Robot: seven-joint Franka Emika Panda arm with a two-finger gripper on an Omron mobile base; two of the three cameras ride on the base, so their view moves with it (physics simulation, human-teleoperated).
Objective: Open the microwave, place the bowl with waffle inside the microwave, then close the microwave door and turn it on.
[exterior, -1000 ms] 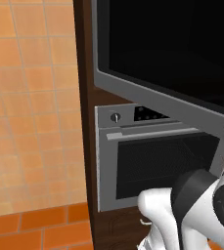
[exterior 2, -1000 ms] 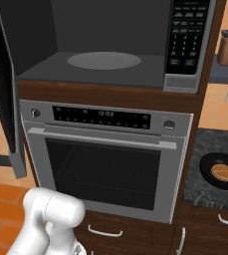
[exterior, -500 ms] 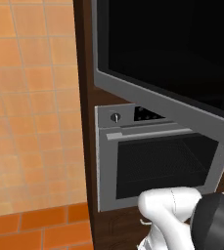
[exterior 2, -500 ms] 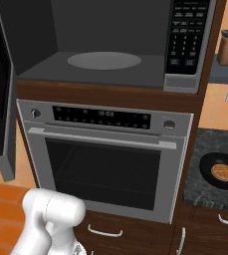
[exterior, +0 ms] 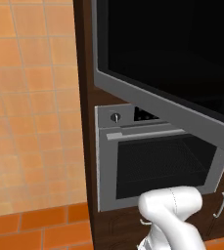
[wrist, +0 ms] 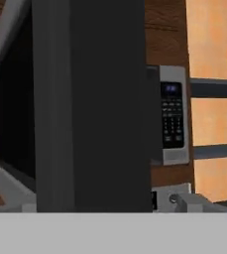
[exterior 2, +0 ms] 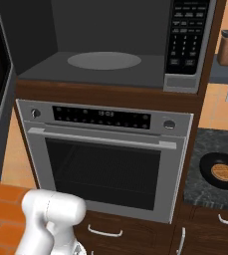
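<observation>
— Where does it stand?

— The microwave door point(exterior: 162, 63) is swung wide on its left hinge, so the microwave point(exterior 2: 110, 45) shows a bare cavity with the turntable point(exterior 2: 104, 60) flat on its floor and the keypad point(exterior 2: 186, 37) down the right side. Opening looks done to me.

— And the bowl with waffle point(exterior 2: 222, 172)?

— On the dark counter point(exterior 2: 205, 187) right of the oven point(exterior 2: 108, 162), close to the counter's front edge, well apart from the cavity.

— The hand?

— Its fingers stand at full spread, holding nothing; it looks along the door's edge.

— So the fetch is next. How to do it well?

— Pull clear of the door without nudging it, swing right, come down over the bowl's rim, pinch one wall, and lift level so the waffle stays put.
</observation>
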